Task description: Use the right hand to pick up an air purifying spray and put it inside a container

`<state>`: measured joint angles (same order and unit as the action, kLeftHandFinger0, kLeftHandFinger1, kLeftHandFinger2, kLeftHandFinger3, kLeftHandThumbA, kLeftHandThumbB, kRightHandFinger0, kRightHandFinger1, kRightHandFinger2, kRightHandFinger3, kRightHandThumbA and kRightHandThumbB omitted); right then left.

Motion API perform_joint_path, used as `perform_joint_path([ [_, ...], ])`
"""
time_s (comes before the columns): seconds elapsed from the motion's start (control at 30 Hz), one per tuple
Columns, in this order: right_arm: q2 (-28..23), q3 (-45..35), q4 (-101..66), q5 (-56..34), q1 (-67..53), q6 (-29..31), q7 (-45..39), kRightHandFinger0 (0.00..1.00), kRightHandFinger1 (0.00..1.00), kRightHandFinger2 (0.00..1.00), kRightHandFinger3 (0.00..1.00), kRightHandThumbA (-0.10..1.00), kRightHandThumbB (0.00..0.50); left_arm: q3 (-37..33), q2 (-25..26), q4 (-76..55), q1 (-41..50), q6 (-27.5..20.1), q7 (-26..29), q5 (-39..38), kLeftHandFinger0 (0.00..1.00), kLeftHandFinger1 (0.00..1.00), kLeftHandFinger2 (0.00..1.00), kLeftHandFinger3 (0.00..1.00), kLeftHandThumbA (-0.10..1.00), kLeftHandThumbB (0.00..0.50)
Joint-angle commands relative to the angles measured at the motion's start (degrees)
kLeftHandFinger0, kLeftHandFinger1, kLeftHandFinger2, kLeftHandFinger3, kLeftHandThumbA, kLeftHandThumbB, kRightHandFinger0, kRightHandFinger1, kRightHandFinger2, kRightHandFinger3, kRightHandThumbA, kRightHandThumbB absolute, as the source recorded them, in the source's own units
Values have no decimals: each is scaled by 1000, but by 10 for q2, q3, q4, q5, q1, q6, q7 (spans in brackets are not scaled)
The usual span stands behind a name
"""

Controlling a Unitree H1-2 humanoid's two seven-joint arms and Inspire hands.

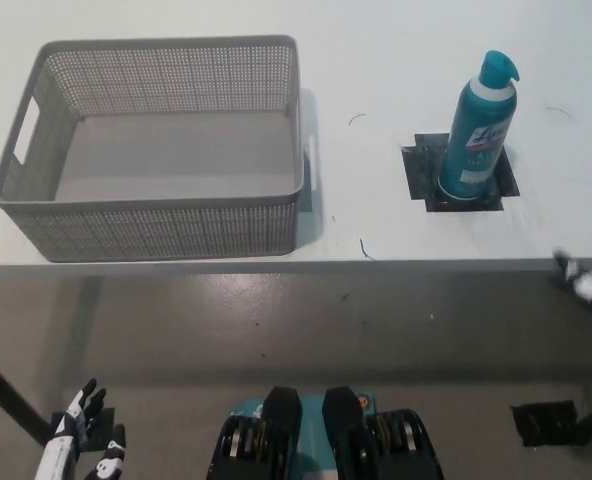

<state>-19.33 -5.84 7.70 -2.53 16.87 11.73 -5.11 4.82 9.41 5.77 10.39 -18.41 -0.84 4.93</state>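
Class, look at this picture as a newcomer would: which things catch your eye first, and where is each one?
The teal spray can stands upright on a dark patch at the right of the white table. A large grey basket, with nothing in it, fills the table's left. The white left hand rests low at lower left, below the table's edge.

the robot's left hand (79, 440) is at the bottom left of the head view. it is mostly white, with black fingertips (89, 386) and black parts between the white pieces. the white shell looks smooth and shiny, made of small blocks set one after another. the robot's right hand (588, 278) is at the far right edge. it is black with a small white or silver bit on it. it looks blurry, and most of it is cut off by the edge.
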Motion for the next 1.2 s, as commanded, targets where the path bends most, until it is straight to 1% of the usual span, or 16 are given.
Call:
perform_joint_path([
  [0.0,-3,3,22,21,54,-19,9,1000,1000,1000,1000,781,500,6,7,-10,-5,-31,8,0,1000,1000,1000,1000,528,466],
  [0.07,-2,8,31,29,64,-12,8,1000,1000,1000,1000,803,500,6,7,-13,-5,-31,8,2,1000,1000,1000,1000,529,461],
  [0.13,1,12,38,35,76,-19,9,1000,1000,1000,1000,815,500,5,9,-10,-7,-37,8,5,1000,1000,1000,1000,503,442],
  [0.2,4,14,40,36,84,-30,9,1000,1000,1000,1000,805,500,6,7,-7,-8,-39,8,3,997,1000,1000,1000,495,451],
  [0.3,10,22,71,42,111,-40,8,1000,1000,1000,1000,813,500,5,8,-8,-7,-33,7,5,997,1000,1000,1000,529,458],
  [0.37,10,28,90,50,127,-41,9,1000,1000,1000,1000,837,500,5,8,-9,-7,-33,7,5,993,1000,1000,1000,538,457],
  [0.43,15,31,108,48,146,-47,8,1000,1000,1000,1000,827,500,5,8,-10,-5,-36,7,4,989,1000,1000,1000,515,444],
  [0.47,17,32,117,47,154,-48,7,1000,1000,1000,1000,825,500,5,9,-8,-6,-39,7,5,988,1000,1000,1000,519,448],
  [0.5,16,35,131,47,166,-46,4,1000,1000,1000,1000,823,500,4,8,-5,-6,-42,7,6,987,1000,1000,1000,537,459],
  [0.53,17,35,152,37,184,-41,-5,1000,1000,1000,1000,786,500,1,6,-7,-6,-37,5,6,988,1000,1000,1000,544,456],
  [0.6,20,36,178,36,202,-37,-4,1000,1000,1000,1000,780,500,1,6,-9,-5,-35,4,5,986,1000,1000,1000,525,443],
  [0.63,22,37,196,38,215,-31,-1,1000,1000,1000,1000,777,500,2,6,-9,-5,-34,7,8,982,1000,1000,1000,521,449],
  [0.77,27,33,256,33,246,-11,4,1000,1000,1000,1000,777,500,3,3,-11,-5,-28,5,0,983,1000,1000,1000,506,459],
  [0.9,33,34,267,39,259,-20,10,1000,1000,1000,1000,815,500,2,5,-14,-2,-32,5,4,976,1000,1000,1000,483,454],
  [0.97,36,34,291,39,272,-8,10,1000,1000,1000,1000,801,500,1,6,-16,-2,-32,2,1,985,1000,1000,1000,460,441],
  [1.17,44,29,329,27,289,3,6,1000,1000,1000,1000,769,500,2,7,-13,-4,-33,1,0,967,1000,1000,1000,460,448],
])
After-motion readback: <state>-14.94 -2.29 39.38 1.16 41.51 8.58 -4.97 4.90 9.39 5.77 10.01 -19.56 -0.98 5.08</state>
